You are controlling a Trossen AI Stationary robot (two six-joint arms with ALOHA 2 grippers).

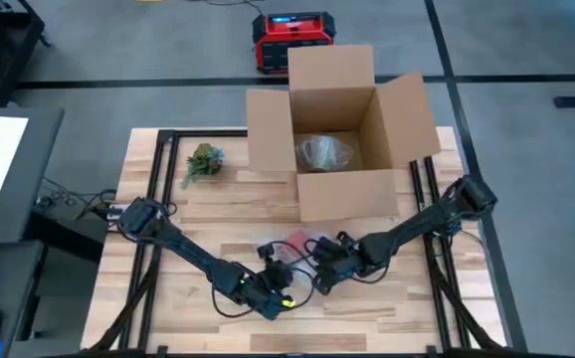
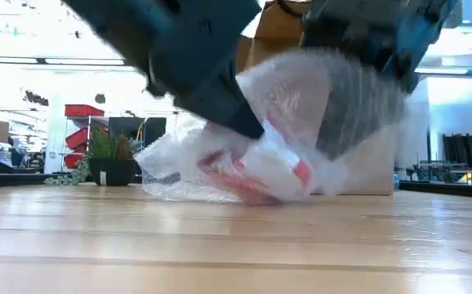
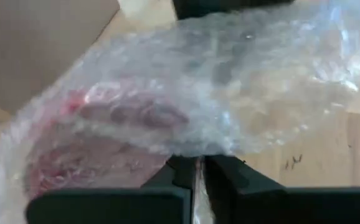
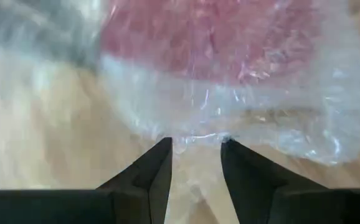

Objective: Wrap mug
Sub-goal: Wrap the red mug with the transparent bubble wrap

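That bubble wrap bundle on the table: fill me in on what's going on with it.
Both arms are working on the bubble wrap, which is bundled around a red mug on the wooden table, in front of an open cardboard box. The left gripper has its jaws pinched shut on an edge of the wrap. The right gripper meets the wrap from the other side with its jaws apart. A small potted plant stands off to the side.

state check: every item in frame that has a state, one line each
Red mug: on its side on the table, under bubble wrap.
Clear bubble wrap: draped over the mug, loose, one end lifted.
Brown cardboard box: flaps open, clear wrap inside.
Small potted plant: standing on the table left of the box.
Left gripper: shut on bubble wrap.
Right gripper: open, fingertips at the wrap's edge.
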